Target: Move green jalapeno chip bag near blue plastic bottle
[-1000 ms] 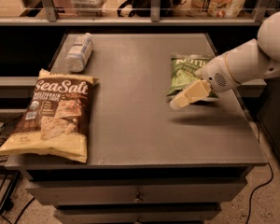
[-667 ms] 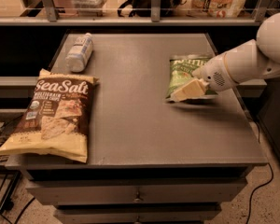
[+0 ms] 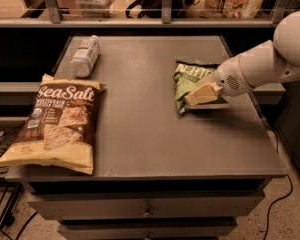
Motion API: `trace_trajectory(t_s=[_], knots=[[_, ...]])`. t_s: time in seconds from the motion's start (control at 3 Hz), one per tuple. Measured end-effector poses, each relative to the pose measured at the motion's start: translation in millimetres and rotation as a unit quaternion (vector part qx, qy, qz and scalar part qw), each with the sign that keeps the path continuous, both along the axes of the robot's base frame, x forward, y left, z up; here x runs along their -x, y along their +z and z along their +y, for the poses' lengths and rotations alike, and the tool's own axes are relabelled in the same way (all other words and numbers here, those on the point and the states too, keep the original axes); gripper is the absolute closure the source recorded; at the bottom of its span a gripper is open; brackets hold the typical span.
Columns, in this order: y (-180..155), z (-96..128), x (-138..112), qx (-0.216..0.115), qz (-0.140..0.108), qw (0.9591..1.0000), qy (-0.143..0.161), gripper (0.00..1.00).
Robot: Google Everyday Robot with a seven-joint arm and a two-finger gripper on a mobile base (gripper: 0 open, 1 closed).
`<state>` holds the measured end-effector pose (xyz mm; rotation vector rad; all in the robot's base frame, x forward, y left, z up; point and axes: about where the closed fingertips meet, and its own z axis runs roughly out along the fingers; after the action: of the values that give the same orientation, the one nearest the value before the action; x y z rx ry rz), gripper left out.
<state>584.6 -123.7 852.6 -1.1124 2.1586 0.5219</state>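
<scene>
Since a second ago the gripper [image 3: 202, 94] has crept a bit further onto the green jalapeno chip bag [image 3: 188, 77], which has shifted slightly. The bag lies flat on the right side of the grey table [image 3: 140, 134], with the gripper over its near edge, reaching in from the right. Honestly can't tell if it's clamped or loose. The blue plastic bottle [image 3: 85, 56] lies on its side far left, well apart, just behind the Sea Salt bag [image 3: 55, 126].
</scene>
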Motion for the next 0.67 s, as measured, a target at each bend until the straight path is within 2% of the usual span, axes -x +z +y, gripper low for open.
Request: trace_trajectory(t_s=[0.33,0.67], knots=[[2.6,0.0,-0.1,0.0,0.0,1.0,0.0,1.0],[3.8,0.0,-0.1,0.0,0.0,1.0,0.0,1.0]])
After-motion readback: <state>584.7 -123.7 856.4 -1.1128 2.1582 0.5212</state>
